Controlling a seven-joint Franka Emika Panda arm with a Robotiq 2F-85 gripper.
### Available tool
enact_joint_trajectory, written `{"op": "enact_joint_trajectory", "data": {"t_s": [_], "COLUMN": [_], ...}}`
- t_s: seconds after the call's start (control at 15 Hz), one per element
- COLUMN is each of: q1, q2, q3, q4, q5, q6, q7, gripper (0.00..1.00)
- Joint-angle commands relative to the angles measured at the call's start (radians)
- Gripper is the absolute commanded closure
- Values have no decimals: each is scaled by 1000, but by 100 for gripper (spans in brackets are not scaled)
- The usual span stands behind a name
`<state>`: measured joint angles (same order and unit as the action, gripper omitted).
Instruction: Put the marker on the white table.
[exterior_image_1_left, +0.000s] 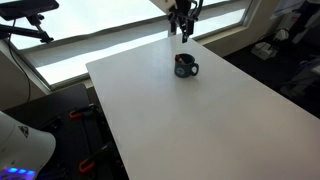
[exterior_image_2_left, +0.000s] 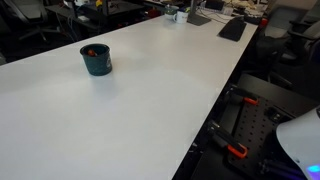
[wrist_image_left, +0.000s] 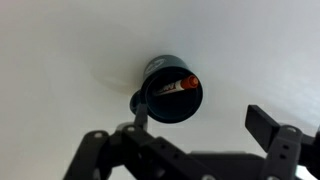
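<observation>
The marker (wrist_image_left: 178, 84), light with a red-orange end, lies slanted inside the dark mug (wrist_image_left: 170, 104). The mug stands upright on the white table (wrist_image_left: 60, 60). In both exterior views the marker shows only as a red speck (exterior_image_1_left: 181, 59) (exterior_image_2_left: 92, 50) in the mug (exterior_image_1_left: 187, 68) (exterior_image_2_left: 97, 62). My gripper (wrist_image_left: 203, 120) is open and empty. It hangs above the table (exterior_image_1_left: 190, 120) behind the mug, near the far edge (exterior_image_1_left: 183, 28). The gripper just shows at the top edge of an exterior view that shows the table lengthwise (exterior_image_2_left: 150, 100).
A black keyboard-like object (exterior_image_2_left: 232, 28) and small items (exterior_image_2_left: 175, 15) lie at the table's far end. Windows run behind the table (exterior_image_1_left: 120, 40). Floor gear and cables sit beside the table's long edge (exterior_image_2_left: 240, 120).
</observation>
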<state>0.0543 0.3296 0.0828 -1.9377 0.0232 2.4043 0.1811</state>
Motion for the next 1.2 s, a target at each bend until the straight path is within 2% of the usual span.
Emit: {"op": "enact_joint_trajectory", "data": {"t_s": [0.0,0.2,0.4,0.6,0.67,0.73,0.8,1.13], "q1": [19,29,44,76,94,101,80,96], "q2": [64,105,134,157,162,166,155,165], "q3": [-12,-17,-27,-60,-80,-91,-71,-89], "q4": [12,7,8,22,32,39,9,19], "q5": [34,74,106,117,105,105,107,105], "q6": [120,237,301,275,236,205,260,237], "q7": [23,82,150,256,300,330,258,303], "gripper": [0,0,0,5,1,3,3,1]}}
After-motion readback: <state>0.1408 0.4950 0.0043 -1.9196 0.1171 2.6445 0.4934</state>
